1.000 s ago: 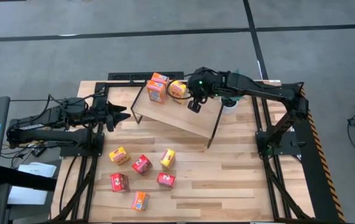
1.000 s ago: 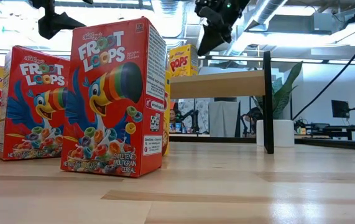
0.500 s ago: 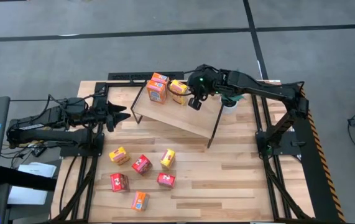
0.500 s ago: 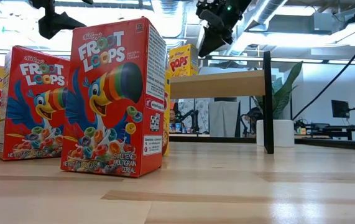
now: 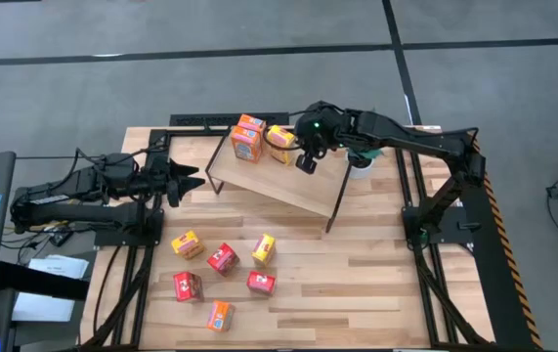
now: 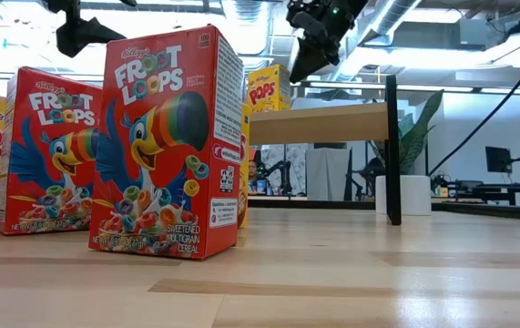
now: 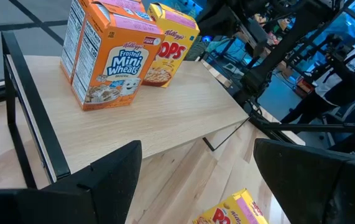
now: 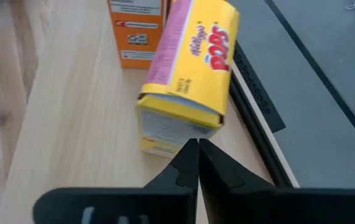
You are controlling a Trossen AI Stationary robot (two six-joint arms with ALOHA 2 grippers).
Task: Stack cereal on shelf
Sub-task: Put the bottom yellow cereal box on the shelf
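Yellow Pops box [image 8: 186,71] stands on your light-wood shelf [image 5: 288,181] beside two orange boxes [image 5: 246,138], right gripper [image 8: 197,163] pinched shut just beside it, holding nothing, left gripper [image 5: 193,182] spread open by the table's edge, six boxes [image 5: 222,259] waiting below.

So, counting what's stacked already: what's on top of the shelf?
On the shelf: two orange boxes and one yellow box. Anything behind them is hidden.

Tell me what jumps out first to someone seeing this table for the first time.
The raised wooden shelf at the back of the table stands out, with two orange cereal boxes and a yellow box at its far end. The right gripper hangs just beside the yellow box, jaws nearly together. Six more boxes are scattered on the tabletop nearer the front, and the left gripper waits open at the left.
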